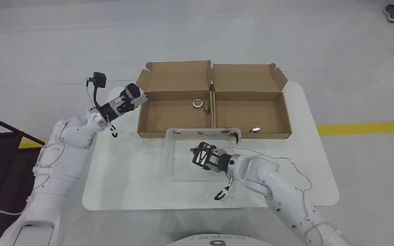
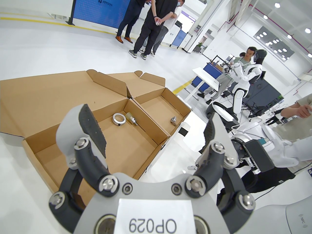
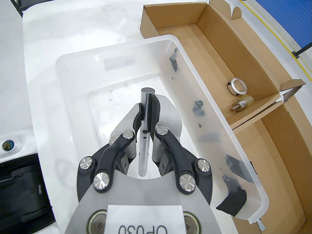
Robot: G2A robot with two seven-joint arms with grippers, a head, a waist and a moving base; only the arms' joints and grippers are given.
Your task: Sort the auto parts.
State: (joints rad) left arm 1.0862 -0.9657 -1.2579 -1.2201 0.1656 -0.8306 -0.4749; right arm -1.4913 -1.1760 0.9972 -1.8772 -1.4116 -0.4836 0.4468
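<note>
My right gripper point(image 3: 146, 105) is shut on a steel rod point(image 3: 145, 122) and hangs over the clear plastic bin point(image 3: 207, 103); from above it shows as the right gripper point(image 1: 202, 154) inside the bin point(image 1: 184, 132). Two open cardboard boxes stand behind the bin. The left box point(image 1: 161, 117) holds a metal ring point(image 1: 197, 103) and a small bolt-like part point(image 1: 207, 108). A small metal part point(image 1: 256, 130) lies in the right box point(image 1: 271, 114). My left gripper point(image 2: 148, 127) is open and holds nothing, poised beside the left box's outer end point(image 1: 134, 95).
The white table point(image 1: 123, 178) has free room in front and to the left of the bin. The boxes' raised lids point(image 1: 178, 75) stand along the far side. Black tape patches point(image 3: 198, 108) stick to the bin's wall.
</note>
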